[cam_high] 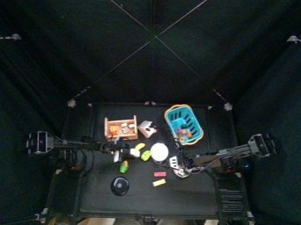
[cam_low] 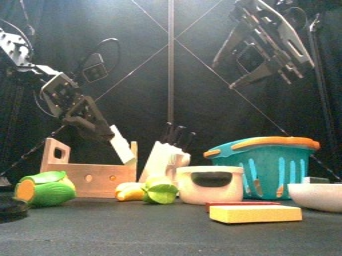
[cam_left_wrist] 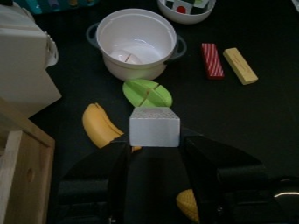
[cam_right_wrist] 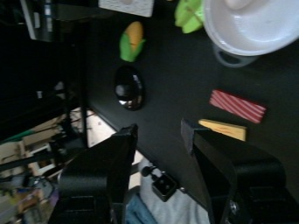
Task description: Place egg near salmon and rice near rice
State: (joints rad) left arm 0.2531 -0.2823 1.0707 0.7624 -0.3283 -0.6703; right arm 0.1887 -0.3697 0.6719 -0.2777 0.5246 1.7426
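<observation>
The left gripper point(cam_left_wrist: 155, 147) is clamped on the white rice block point(cam_left_wrist: 155, 128), which hangs low over the middle of the small black table point(cam_high: 94, 195), just beside the white pot point(cam_left_wrist: 138, 42) and above a green leaf piece point(cam_left_wrist: 146, 90) and a yellow banana point(cam_left_wrist: 101, 125). The egg point(cam_left_wrist: 240, 66), a flat yellow strip, lies on the tabletop side by side with the red striped salmon point(cam_left_wrist: 211, 60), close to it but with a narrow gap between them; both sit on the front part of the table, past the pot from the wooden rack point(cam_high: 121, 128). The right gripper point(cam_right_wrist: 158, 140) hangs well above the table on the right with its jaws spread apart and nothing between them, looking down on the same two strips. Bare black tabletop lies open between the salmon and a black disc point(cam_right_wrist: 128, 87), which rests close to the table's edge, with the yellow-green rounded piece point(cam_right_wrist: 132, 39) farther along the same side. The blue basket point(cam_high: 185, 123) stands at the back right, with the white knife block between it and the rack. No lettering can be made out on any of the pieces.
</observation>
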